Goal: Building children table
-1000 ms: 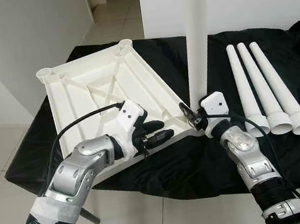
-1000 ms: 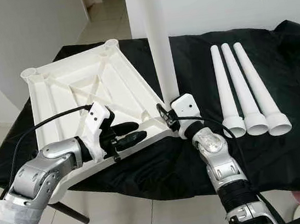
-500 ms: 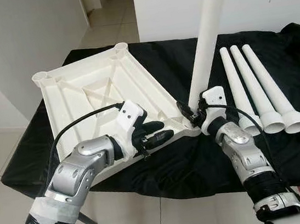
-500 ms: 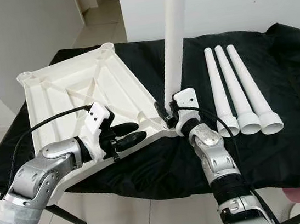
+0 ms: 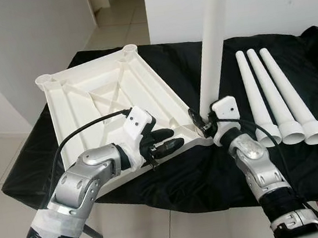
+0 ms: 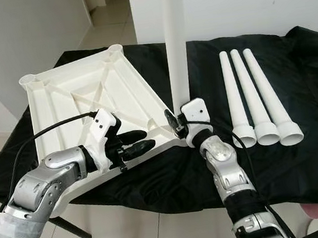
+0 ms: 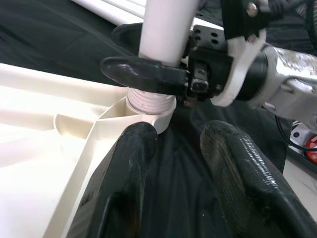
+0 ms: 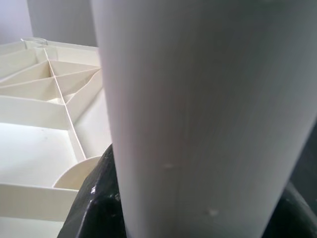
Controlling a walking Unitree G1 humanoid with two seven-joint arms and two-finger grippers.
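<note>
- The right claw point(image 5: 205, 122) is clamped on an upright leg point(image 5: 212, 41), seated in the top's point(image 5: 103, 97) near-corner socket.
- The left claw point(image 5: 171, 141), fingers apart, hovers above the top's near rim.
- Three spare legs point(image 5: 276, 95) lie near the table's point(image 5: 201, 172) right edge.

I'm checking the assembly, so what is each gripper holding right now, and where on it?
The right gripper clamps the upright white plastic table leg near its bottom end, just above the corner socket of the white plastic tabletop. The left gripper holds nothing, hovering open beside that corner.
</note>
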